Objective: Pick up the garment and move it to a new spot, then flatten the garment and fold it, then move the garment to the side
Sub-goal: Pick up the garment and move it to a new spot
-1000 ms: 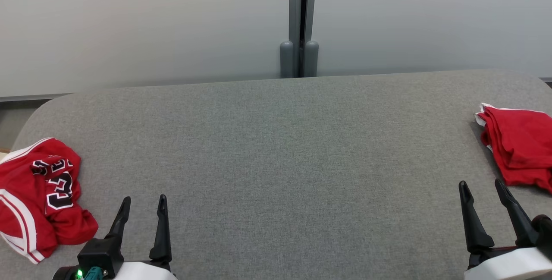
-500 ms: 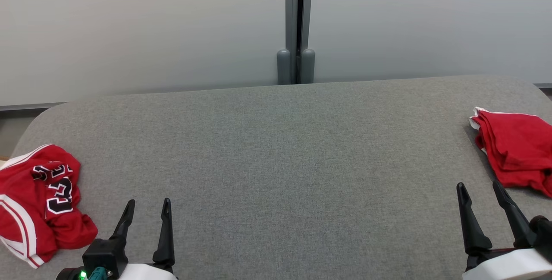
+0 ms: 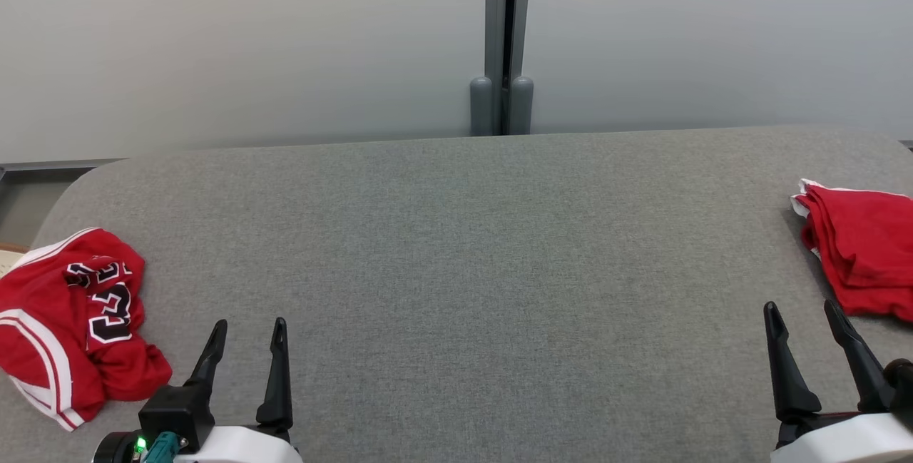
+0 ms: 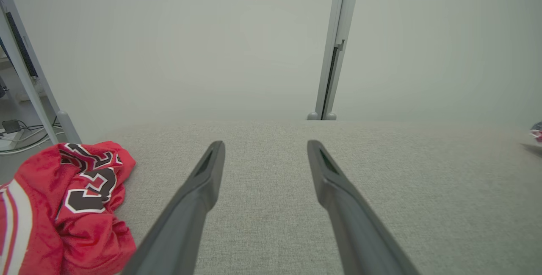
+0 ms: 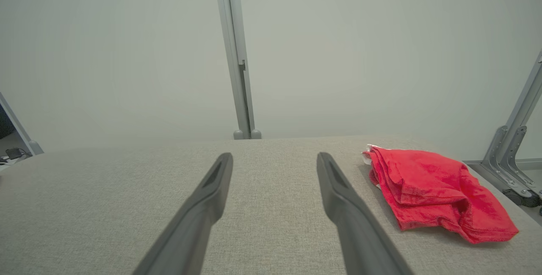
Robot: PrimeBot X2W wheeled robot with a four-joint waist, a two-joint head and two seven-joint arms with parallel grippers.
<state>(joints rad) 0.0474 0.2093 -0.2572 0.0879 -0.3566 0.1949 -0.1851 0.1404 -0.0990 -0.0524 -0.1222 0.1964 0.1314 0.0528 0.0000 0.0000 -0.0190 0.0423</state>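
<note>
The crumpled red jersey (image 3: 71, 324) lies untouched at the left end of the grey tabletop (image 3: 463, 270), so pick-up, flattening and folding all seem still ahead. The left claw (image 3: 250, 323) beside it and the right claw (image 3: 800, 304) both stand wide and empty. A folded red garment (image 3: 859, 252) at the right end looks finished.

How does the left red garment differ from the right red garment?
The left garment is crumpled in a heap; the right garment lies in flat folded layers. The left garment shows black-and-white numbers and white stripes; the right garment is plain red with a white edge. Both are red and rest on the grey table.
</note>
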